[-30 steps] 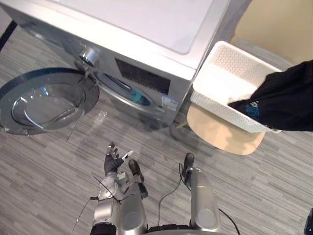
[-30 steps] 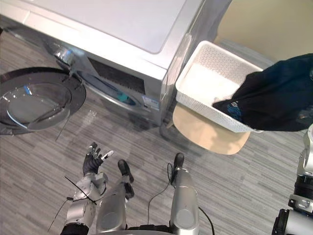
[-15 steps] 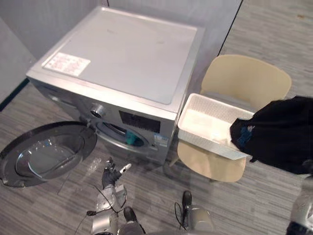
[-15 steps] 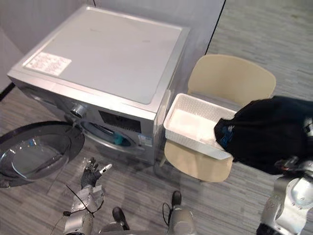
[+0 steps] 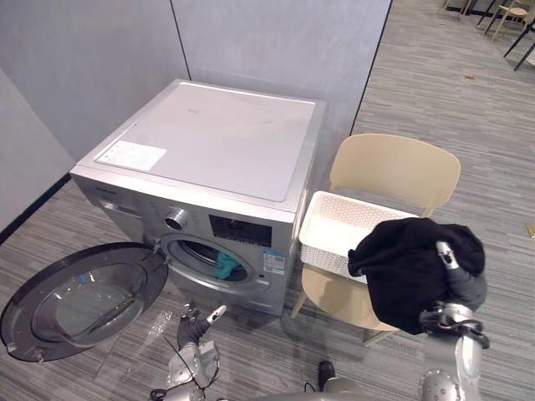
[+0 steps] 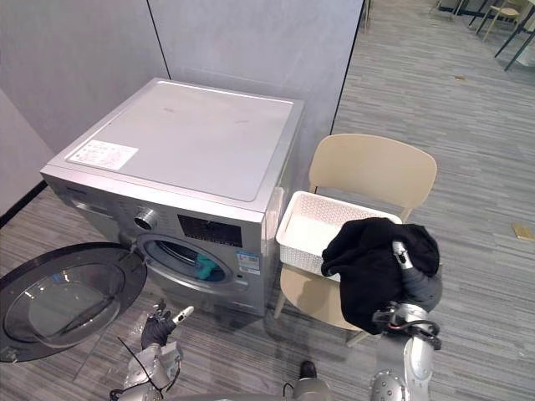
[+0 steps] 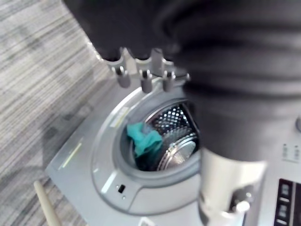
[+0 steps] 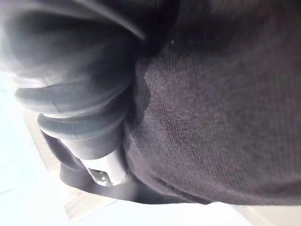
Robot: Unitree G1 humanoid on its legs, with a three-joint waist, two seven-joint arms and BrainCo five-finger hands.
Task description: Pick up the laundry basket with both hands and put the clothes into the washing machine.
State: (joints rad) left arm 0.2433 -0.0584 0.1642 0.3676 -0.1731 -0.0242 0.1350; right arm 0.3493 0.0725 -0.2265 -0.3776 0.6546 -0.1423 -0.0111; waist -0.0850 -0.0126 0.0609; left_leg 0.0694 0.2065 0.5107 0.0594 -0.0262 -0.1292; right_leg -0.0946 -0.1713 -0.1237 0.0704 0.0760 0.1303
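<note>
Left eye view: black garment over my right hand, right of the washing machine.
It hangs by the white basket; I cannot tell that hand's fingers. Left hand, before the machine's door, fingers spread, empty.

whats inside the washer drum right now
A teal cloth lies at the front of the drum, against its perforated metal wall. The space below and behind the cloth is dark, so anything further in cannot be seen.

I see a silver washing machine, a teal cloth, a white perforated laundry basket, a black garment, a beige chair and a grey streaked floor.
</note>
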